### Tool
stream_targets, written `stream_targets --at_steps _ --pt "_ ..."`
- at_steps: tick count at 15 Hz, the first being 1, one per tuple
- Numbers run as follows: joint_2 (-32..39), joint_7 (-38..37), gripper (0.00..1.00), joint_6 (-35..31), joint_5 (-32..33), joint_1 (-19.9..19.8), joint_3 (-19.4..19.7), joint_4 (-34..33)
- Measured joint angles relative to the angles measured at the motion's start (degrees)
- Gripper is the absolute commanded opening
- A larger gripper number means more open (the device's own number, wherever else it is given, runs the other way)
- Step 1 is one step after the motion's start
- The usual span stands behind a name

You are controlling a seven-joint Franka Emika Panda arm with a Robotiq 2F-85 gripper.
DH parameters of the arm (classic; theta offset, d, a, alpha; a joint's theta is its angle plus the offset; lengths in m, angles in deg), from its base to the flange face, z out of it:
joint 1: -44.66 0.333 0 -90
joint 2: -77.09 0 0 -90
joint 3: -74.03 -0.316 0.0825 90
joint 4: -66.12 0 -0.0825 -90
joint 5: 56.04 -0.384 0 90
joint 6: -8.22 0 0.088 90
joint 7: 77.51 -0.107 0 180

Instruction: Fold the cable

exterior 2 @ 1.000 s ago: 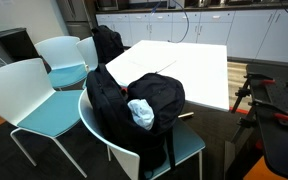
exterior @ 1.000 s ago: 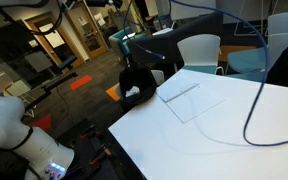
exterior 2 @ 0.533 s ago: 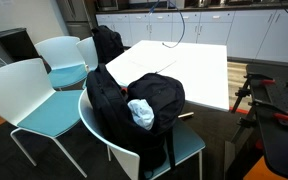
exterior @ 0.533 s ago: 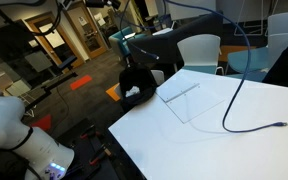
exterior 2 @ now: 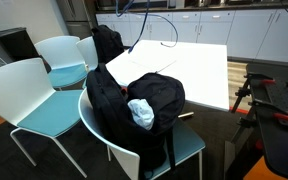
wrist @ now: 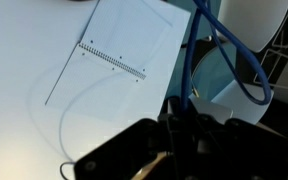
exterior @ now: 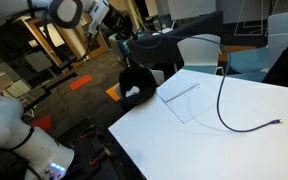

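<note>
Table (exterior: pixel 209 140): white top; it carries the open notebook (exterior: pixel 181 91) and your cable's plug end.
Cable (exterior: pixel 221 100): dark cord; plug end lies on the table, a stretch arcs up past the notebook to your gripper.
Gripper (wrist: pixel 181 125): fingers pressed together, pinching the cable partway along.

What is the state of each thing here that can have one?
cable: not folded, hanging in an arc, one end on the table
gripper: shut on the cable
notebook: flat on the table
backpack: resting on a chair
</note>
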Motion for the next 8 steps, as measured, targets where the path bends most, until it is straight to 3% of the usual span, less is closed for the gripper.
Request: stream_targets --at_steps 2,4,6,8 --pt "3.0 9.2 0.02 -0.7 -10.2 5.2 2.4 0.9" --pt "5.4 16.8 0.02 0.8 -19.0 6.7 1.9 1.1" --pt "7.8 18.1 0.02 2.9 -20.6 6.1 0.9 1.1" --pt "10.4 15.7 0.02 3.7 -17.8 4.9 0.2 1.1"
